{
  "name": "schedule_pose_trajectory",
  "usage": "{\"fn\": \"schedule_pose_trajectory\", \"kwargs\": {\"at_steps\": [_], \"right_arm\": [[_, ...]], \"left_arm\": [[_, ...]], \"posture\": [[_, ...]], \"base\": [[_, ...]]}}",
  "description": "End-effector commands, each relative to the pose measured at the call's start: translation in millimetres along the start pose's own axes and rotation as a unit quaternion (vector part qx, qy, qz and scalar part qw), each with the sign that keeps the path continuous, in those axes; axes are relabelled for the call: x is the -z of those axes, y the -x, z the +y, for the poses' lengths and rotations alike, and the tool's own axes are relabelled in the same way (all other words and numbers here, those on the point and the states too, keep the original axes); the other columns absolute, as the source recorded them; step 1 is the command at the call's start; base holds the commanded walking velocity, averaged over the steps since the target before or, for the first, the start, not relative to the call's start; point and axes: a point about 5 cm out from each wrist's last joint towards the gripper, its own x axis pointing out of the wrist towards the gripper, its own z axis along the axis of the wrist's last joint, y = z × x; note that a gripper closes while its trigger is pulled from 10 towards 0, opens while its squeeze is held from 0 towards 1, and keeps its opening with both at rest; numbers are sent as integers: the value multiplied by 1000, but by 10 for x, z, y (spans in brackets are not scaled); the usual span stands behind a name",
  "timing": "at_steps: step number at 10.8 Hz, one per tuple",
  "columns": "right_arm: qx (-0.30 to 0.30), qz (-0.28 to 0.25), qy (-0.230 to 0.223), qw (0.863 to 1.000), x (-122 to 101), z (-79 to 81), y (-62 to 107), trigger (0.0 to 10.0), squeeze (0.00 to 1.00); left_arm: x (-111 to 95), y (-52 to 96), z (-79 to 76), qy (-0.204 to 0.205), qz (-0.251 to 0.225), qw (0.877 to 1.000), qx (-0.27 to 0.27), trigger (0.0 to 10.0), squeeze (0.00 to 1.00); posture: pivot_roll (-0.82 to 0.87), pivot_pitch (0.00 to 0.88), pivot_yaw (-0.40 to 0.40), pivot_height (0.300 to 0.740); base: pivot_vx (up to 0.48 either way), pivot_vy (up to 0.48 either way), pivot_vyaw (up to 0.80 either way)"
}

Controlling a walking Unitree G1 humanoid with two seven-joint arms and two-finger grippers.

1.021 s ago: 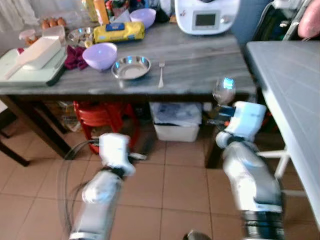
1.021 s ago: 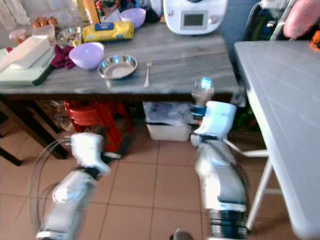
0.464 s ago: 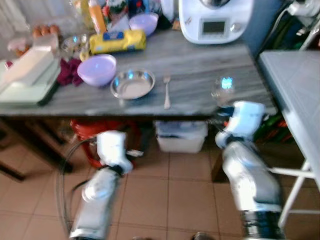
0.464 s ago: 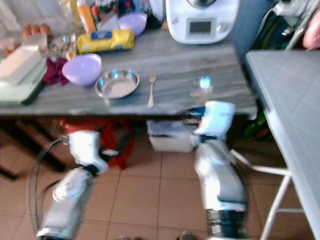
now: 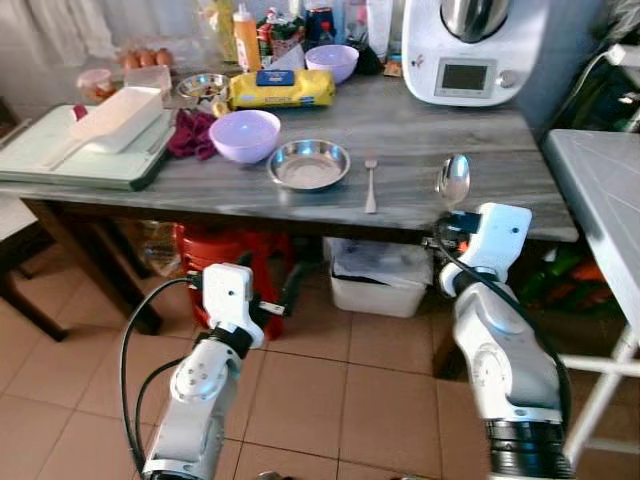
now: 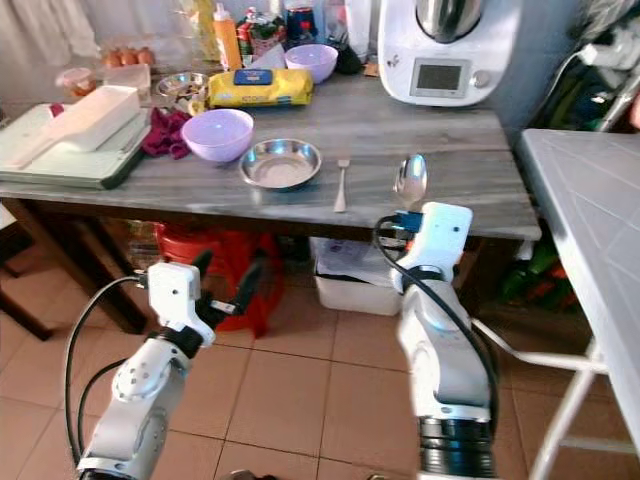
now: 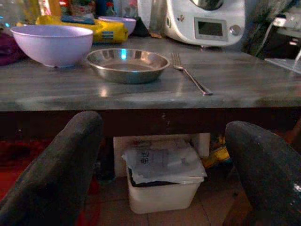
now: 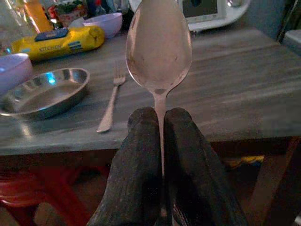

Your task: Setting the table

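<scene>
- We see the spoon (image 8: 159, 44) upright, bowl up, its handle pinched between the two fingers (image 8: 141, 155) of the right gripper (image 8: 159, 117).
- We place the spoon before the table's (image 5: 440, 150) front edge, toward its right end, not touching the top.
- On the top, left of the spoon, lies the fork (image 5: 371, 185), tines pointing away from us.
- Just left of the fork sits the steel plate (image 5: 309, 165); fork and plate are near but apart.
- Left of the plate stands a purple bowl (image 5: 245, 135), close to it; we cannot tell whether they touch.
- Behind these lie a yellow packet (image 5: 281, 89) and a second purple bowl (image 5: 332, 62).
- A white appliance (image 5: 472, 50) with a small screen stands at the back right of the table.
- At the left end rests a green tray (image 5: 60, 160) bearing a white box (image 5: 118, 118); a dark red cloth (image 5: 191, 133) lies between tray and bowl.
- Bottles (image 5: 246, 22) and eggs (image 5: 145, 58) stand along the back edge.
- Between spoon and table top we see nothing in the way.
- The left gripper (image 7: 164, 141) is held low before the table's front edge, fingers (image 7: 56, 174) spread wide and holding nothing.
- Under the table we note a white bin (image 5: 385, 275) and a red stool (image 5: 215, 255) on the tiled floor (image 5: 330, 400).
- A grey table (image 5: 600, 190) stands at the right.
</scene>
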Motion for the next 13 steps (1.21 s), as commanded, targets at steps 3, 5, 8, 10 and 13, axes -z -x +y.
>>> {"fn": "schedule_pose_trajectory", "kwargs": {"at_steps": [3, 5, 8, 10, 13], "right_arm": [[-4, -6, 1, 1000, -25, 11, -11, 10000, 0], [-4, -5, 1, 1000, -11, 5, -8, 10000, 0], [-7, -5, 1, 1000, -8, 23, -7, 10000, 0], [-7, -5, 2, 1000, -1, 24, -4, 10000, 0], [-4, -2, -2, 1000, 4, 12, -4, 10000, 0]], "left_arm": [[1, 5, -2, -4, 1, 1000, 5, 10000, 0], [-20, 12, -2, -5, -9, 1000, -1, 10000, 0], [-41, 20, -15, -11, -15, 1000, 3, 10000, 0], [-52, 21, -43, -2, -20, 1000, 20, 10000, 0], [-50, 35, -71, 4, -18, 999, 33, 10000, 0]], "posture": [[-50, 137, 63, 740], [-46, 136, 63, 740], [-44, 140, 62, 740], [-46, 140, 63, 740], [-46, 141, 66, 740]], "base": [[0, 424, 0], [0, 0, 0], [0, 0, 0], [0, 0, 0], [195, 0, -267]]}}
